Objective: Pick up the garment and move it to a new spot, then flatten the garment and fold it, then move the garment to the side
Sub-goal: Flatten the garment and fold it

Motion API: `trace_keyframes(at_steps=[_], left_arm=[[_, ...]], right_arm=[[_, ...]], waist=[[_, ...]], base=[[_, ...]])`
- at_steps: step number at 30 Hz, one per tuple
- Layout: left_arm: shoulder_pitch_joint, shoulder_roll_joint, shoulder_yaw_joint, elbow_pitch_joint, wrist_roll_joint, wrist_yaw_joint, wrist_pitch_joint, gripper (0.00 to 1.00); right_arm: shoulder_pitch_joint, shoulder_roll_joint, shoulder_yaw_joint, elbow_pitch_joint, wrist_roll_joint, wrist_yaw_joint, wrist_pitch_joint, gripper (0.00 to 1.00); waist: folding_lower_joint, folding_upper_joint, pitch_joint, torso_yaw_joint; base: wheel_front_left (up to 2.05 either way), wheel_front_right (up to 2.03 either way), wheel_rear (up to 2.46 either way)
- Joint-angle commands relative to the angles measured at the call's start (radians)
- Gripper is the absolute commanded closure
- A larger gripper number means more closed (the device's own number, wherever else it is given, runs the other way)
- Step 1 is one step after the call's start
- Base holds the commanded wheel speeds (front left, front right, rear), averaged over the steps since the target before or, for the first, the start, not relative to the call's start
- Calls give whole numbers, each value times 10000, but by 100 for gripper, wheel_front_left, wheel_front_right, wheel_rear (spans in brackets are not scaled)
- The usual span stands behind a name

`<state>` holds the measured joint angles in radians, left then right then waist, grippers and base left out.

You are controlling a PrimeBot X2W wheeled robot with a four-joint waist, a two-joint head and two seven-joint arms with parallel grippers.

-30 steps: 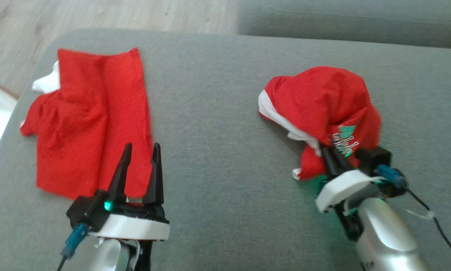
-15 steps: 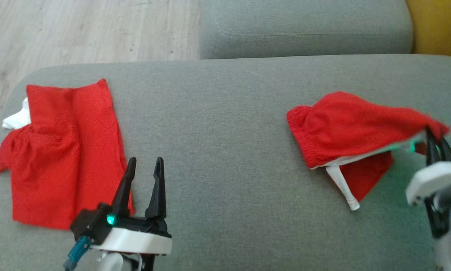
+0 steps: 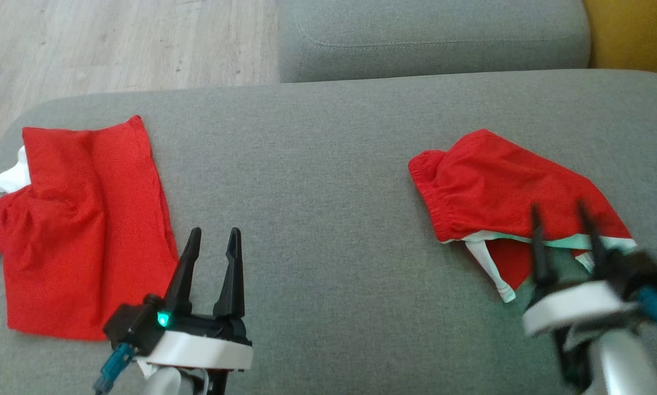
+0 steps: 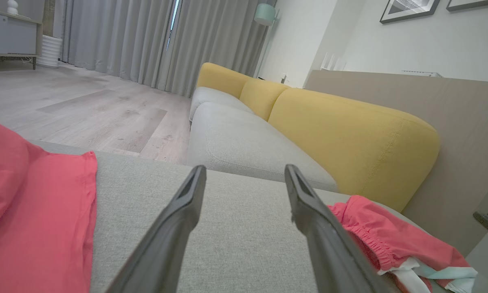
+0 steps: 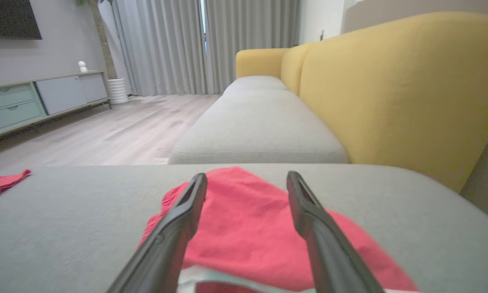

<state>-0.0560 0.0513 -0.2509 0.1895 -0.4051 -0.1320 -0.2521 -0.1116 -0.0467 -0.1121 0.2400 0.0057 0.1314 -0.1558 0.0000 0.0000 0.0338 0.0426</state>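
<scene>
A red garment with white trim [image 3: 498, 197] lies loosely spread on the right part of the grey cushion [image 3: 317, 181], with a white strap sticking out at its near edge. My right gripper [image 3: 558, 208] stands open just above that near edge, holding nothing; in the right wrist view the red garment [image 5: 248, 228] lies under the spread fingers [image 5: 187, 207]. My left gripper [image 3: 214, 238] is open over bare cushion, at the near right corner of a second red garment [image 3: 81, 219] that lies folded flat on the left. The left wrist view has that folded garment [image 4: 36, 211] at its left and the loose garment [image 4: 386, 240] at its lower right.
Behind the cushion is another grey seat cushion [image 3: 432, 38] and a yellow backrest [image 3: 635, 33]. Wooden floor [image 3: 114, 44] lies beyond the cushion's far left edge. The wide middle of the cushion separates the two garments.
The right gripper dragged the bunched garment rightward, then let go and opened; the garment now lies flatter. The head camera shifted meanwhile. The left gripper has stayed open.
</scene>
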Motion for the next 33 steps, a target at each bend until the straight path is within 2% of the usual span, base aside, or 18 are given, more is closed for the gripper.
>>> trace_keyframes(at_steps=[1,2,6,11,16,25,26,28,33], left_arm=[[-423,-10,338,-364,-18,14,-97,0],[-427,-10,300,-362,-13,14,-97,0],[-471,-10,230,-376,7,14,-97,0],[-525,-10,185,-363,47,14,-97,0],[-669,-10,22,-325,-7,14,-97,0],[-893,-10,-231,-202,-79,14,-97,0],[-916,-10,-246,-196,-85,14,-97,0],[-957,-10,-275,-175,-93,14,-97,0],[-966,-10,-331,-80,-104,14,-97,0]], right_arm=[[236,-40,818,-402,475,-7,-304,0],[556,-39,1348,-402,738,-7,-474,0],[749,-38,1917,-340,984,-7,-698,0],[410,-37,2329,-63,611,-7,-703,0],[-411,-37,2725,915,-123,-7,-254,0],[-1845,-36,2245,3267,-825,-7,194,0],[-1959,-36,2220,3484,-783,-7,190,12],[-2167,-36,2278,3804,-575,-7,3,100],[-2496,-36,2978,4215,313,-7,-483,100]], waist=[[0,0,0,-27],[0,0,1,-32],[0,0,82,4],[0,0,228,126],[0,0,480,418],[0,0,849,1023],[0,0,874,1063],[0,0,902,1136],[0,0,877,1174]], base=[[0,0,0],[0,0,0],[0,0,0],[0,0,0],[0,0,0],[0,0,0],[0,0,0],[0,0,0],[0,0,0]])
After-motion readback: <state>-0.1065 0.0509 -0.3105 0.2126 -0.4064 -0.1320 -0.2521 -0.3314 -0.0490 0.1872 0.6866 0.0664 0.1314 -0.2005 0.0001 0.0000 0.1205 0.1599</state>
